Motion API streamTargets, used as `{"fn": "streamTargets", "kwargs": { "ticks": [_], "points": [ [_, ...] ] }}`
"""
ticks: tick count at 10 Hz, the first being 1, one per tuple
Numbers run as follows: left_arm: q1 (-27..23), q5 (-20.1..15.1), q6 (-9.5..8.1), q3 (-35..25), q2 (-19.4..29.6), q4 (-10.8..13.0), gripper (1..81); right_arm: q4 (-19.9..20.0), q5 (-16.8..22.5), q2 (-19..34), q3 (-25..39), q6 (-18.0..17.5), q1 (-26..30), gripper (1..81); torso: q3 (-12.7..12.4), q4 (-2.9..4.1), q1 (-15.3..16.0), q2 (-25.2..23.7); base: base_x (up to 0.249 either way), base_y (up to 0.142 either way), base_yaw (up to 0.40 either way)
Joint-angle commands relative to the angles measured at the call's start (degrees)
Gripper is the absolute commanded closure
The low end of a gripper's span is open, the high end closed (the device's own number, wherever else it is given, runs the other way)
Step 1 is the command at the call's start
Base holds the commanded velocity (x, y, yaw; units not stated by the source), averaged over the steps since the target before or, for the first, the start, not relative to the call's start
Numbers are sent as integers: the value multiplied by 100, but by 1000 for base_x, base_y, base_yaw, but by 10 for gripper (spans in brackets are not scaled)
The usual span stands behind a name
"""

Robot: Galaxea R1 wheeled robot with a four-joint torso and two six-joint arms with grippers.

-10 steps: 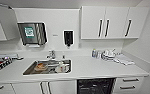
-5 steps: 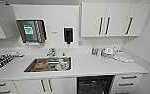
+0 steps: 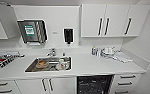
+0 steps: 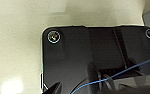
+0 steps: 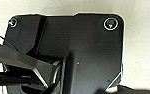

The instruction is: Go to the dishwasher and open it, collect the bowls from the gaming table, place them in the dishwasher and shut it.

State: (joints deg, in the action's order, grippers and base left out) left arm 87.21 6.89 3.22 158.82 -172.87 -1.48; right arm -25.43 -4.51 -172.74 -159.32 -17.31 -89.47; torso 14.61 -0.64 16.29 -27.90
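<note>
Head view faces a kitchenette wall. The built-in dishwasher with a dark front (image 3: 94, 84) sits under the white table top (image 3: 91, 65), right of the stainless steel sink (image 3: 49, 64), between white cupboard doors (image 3: 47, 85) and white drawers (image 3: 127, 80). Sink holds dishes, one orange-looking. White wall cabinets with dark bar handles (image 3: 104, 21) hang above; a black soap dispenser (image 3: 68, 35) and steel paper towel dispenser (image 3: 32, 31) are on the wall. Cups and cloths lie on the table near the right corner (image 3: 111, 53). Wrist views: dark robot plates over pale floor; cannot tell either end effector's state.
</note>
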Motion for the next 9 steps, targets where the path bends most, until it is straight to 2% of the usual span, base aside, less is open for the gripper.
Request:
{"fn": "streamTargets", "kwargs": {
  "ticks": [1, 3, 4, 5, 7, 8, 9],
  "points": [
    [-216, -302, 39, 27, 7, 16, 10, -50, 275, 18, -2, 26, 223, 10, -530, 0, -358, 557, 0, 0, 0],
    [-217, -302, 39, 26, -2, 16, 10, -50, 275, 18, -19, 26, 231, 10, -919, 0, -627, 962, 0, 0, 0],
    [-217, -302, 47, 18, -2, 16, 10, -32, 275, 18, -2, 17, 231, 10, -575, 0, -398, 601, 0, 0, 0],
    [-217, -302, 39, 18, 7, 16, 10, -6, 275, 0, -2, 8, 231, 10, -717, 0, -516, 776, 0, 0, 0],
    [-217, -302, 47, 26, 7, 16, 10, 55, 310, -17, -10, -27, 170, 10, -809, 0, -596, 888, 0, 0, 0],
    [-217, -302, 39, 18, 16, 16, 10, 284, 258, -53, -28, 17, 65, 10, -813, 0, -603, 888, 0, 0, 0],
    [-201, -302, 39, 18, 25, 16, 10, 885, 214, -61, -97, 138, 47, 10, -815, 0, -605, 878, 0, 0, 0]
  ]
}}
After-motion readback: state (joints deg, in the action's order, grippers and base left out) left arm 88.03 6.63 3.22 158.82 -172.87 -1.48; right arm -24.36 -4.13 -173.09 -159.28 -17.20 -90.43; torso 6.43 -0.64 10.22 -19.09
